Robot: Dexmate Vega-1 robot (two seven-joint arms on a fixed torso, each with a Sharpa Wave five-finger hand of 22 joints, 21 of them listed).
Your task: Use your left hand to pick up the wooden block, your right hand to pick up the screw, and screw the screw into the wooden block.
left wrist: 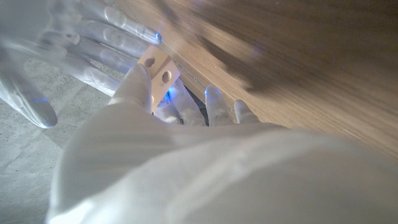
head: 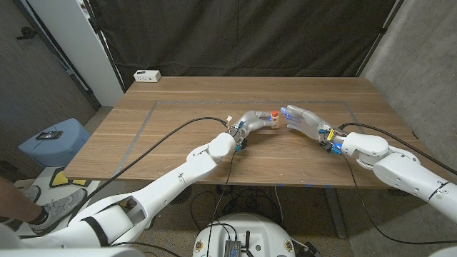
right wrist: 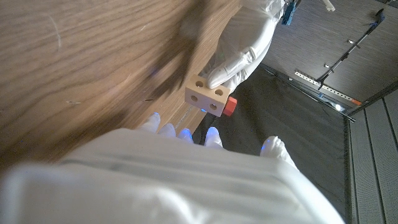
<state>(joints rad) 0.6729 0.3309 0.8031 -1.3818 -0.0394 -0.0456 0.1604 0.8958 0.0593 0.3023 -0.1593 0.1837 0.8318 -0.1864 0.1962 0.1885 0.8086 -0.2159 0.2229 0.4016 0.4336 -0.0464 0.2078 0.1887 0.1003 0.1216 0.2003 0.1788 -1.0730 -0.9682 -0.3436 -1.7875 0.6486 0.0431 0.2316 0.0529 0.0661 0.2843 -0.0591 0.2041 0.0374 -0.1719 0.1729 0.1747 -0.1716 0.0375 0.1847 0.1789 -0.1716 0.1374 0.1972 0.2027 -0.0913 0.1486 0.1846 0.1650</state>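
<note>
Left hand [head: 251,121]: raised above the middle of the wooden table [head: 178,143], fingers closed around the wooden block [head: 271,120]. In the right wrist view the left hand [right wrist: 245,43] grips the wooden block [right wrist: 205,98] from one side; 2 round holes show on the block's facing side. In the left wrist view the block [left wrist: 158,67] sits at the tips of this hand [left wrist: 161,143], with 2 holes visible on its pale face.

Screw [head: 273,114]: its orange-red head stands against the block, seated at one face. In the right wrist view the screw [right wrist: 231,106] projects from the block's end, touching it. The shank cannot be seen.

Right hand [head: 305,120]: just beside the block, on the side away from the left hand, fingers spread and pointing toward the block. It holds nothing. Whether its fingertips touch the block or screw cannot be told. In the left wrist view its fingers [left wrist: 118,22] fan out, apart, close to the block.

Beyond the hands: a white box [head: 147,75] at the table's far left corner.
</note>
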